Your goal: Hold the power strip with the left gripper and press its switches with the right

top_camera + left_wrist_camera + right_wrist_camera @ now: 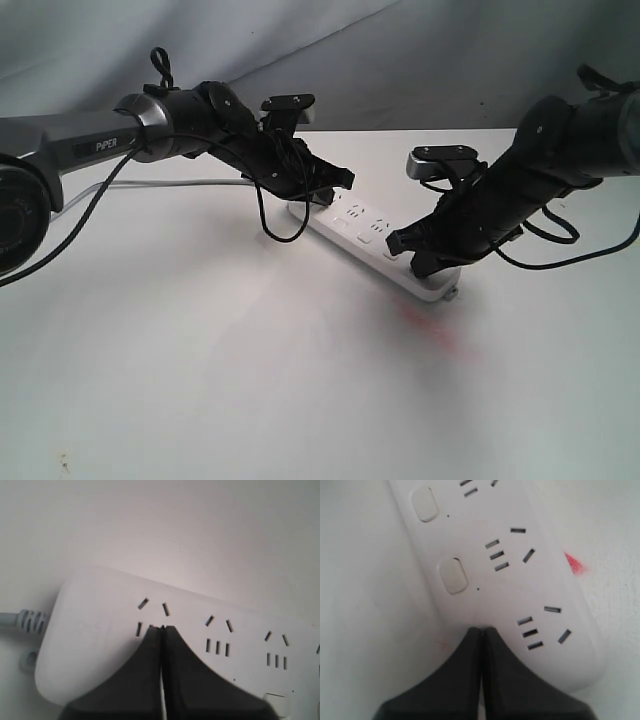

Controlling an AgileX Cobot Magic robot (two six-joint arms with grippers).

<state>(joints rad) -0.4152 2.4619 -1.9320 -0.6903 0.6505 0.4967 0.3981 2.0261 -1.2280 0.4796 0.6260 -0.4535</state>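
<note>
Broadly, in the exterior view, the power strip (pixel 370 235) lies flat on the white table (pixel 250 380), running on a slant from far left of centre to nearer right. Its grey cord (pixel 190 184) runs off to the left. The left gripper (pixel 320 192), on the arm lettered PIPER, is down over the strip's far-left end. The right gripper (pixel 420 257) is down over the near-right end, just beside the small end tab (pixel 455 293). A faint red mark (pixel 425 320) shows on the table just in front of that end.

From the left wrist, the left gripper (pixel 161 630) has its fingers pressed together, with no gap. Their tip rests on top of the power strip (pixel 95 630), at the first socket group by the rounded end where the cord (pixel 22 620) enters.

From the right wrist, the right gripper (pixel 481 630) is likewise pinched closed on nothing, its tip at the long edge of the power strip (pixel 520 585) — on the side that carries the switches (pixel 453 575). Two of these are in view, both clear of the tip. I cannot tell whether a further one lies under it. The red mark (pixel 575 562) sits just beside the strip's other long edge.
</note>
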